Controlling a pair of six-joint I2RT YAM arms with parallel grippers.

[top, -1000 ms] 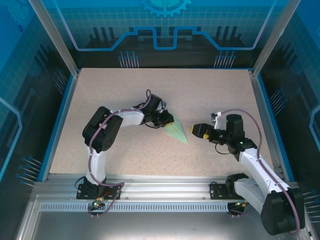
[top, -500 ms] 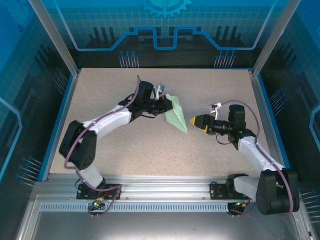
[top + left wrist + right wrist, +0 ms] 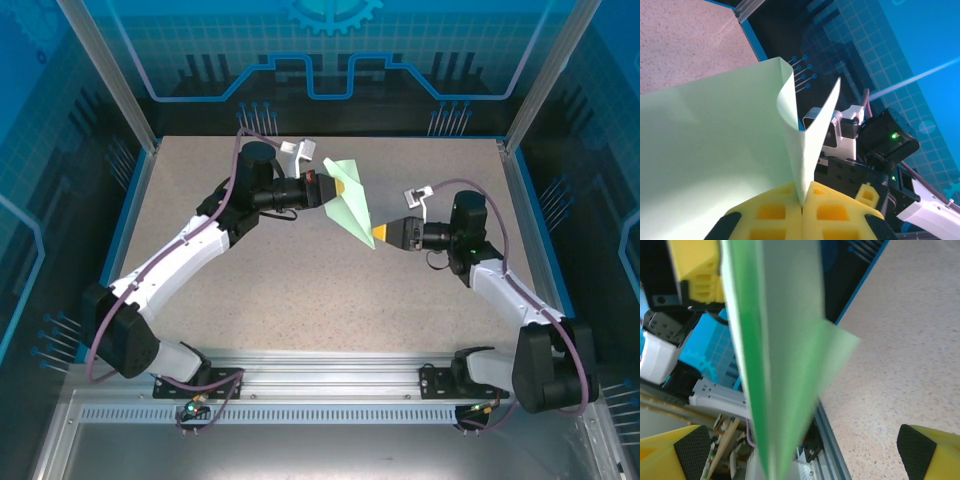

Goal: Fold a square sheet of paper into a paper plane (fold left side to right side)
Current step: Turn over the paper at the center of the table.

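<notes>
Speckled beige bench [image 3: 300,300] with a blue rim, inside a blue-lit enclosure with patterned walls.

The paper plane [image 3: 347,195] is off the surface, held in the air over the far middle of the bench. The left pincer [image 3: 322,188] is clamped tight on it at its broad end. In the left wrist view the yellow pads [image 3: 835,210] meet on the fold and two flaps splay apart above them. The right pincer [image 3: 380,235] stands wide, one pad on either side of the pointed end, and grips nothing.

Orientation: the long axis runs diagonally from the far-left to the near-right of the bench. The nose aims near-right, straight into the right pincer, and the broad tail faces the far edge.

We judge the step in hand to be a take-over at the nose. To do it well:
- centre the crease between the right pads before closing;
- close gently, so the layers stack flat and do not buckle;
- loosen the left grip only once the right grip is firm;
- avoid pulling along the axis, since thin paper is likely to slip or tear.
</notes>
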